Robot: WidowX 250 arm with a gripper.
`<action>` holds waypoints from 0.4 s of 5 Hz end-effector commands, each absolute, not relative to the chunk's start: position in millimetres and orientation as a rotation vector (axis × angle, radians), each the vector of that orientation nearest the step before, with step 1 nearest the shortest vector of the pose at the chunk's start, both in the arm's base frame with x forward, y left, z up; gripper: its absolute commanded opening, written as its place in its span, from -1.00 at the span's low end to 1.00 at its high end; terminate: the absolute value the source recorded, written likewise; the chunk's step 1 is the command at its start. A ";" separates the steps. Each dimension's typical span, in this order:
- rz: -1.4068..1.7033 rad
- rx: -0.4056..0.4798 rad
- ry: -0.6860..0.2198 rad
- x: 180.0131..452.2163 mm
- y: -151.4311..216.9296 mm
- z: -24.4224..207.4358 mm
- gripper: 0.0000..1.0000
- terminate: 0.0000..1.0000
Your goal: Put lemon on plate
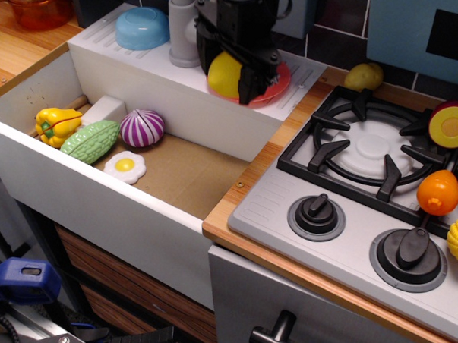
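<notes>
Fingers (236, 69) closing around lemon (225, 74), gripping it over plate (275, 90). Lemon sitting at plate's left edge, possibly touching rim; contact hard to judge under dark arm. Step in hand: placing. Next move calling for slight lowering, then opening fingers, so lemon is settling inside rim.

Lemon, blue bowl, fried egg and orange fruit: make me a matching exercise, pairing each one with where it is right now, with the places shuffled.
Things:
1. lemon
2. blue bowl
3. fried egg
4. orange fruit

Places:
A. on the stove grate at the right
B. upside down on the white ledge behind the sink
C. between the gripper's fingers, over the red plate
D. on the brown sink floor, in front of the purple onion

Pairs: 1-C, 2-B, 3-D, 4-A
</notes>
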State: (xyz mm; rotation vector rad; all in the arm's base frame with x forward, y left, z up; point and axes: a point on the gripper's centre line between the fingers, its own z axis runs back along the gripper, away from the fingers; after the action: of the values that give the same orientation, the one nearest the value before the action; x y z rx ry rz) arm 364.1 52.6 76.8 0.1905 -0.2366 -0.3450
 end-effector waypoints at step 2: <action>-0.464 0.243 -0.428 405.4 83.9 75.3 -1.00 -1.00</action>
State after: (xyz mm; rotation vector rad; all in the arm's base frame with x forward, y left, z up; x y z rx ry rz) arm 402.7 80.9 51.0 0.2130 -0.3836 -0.4801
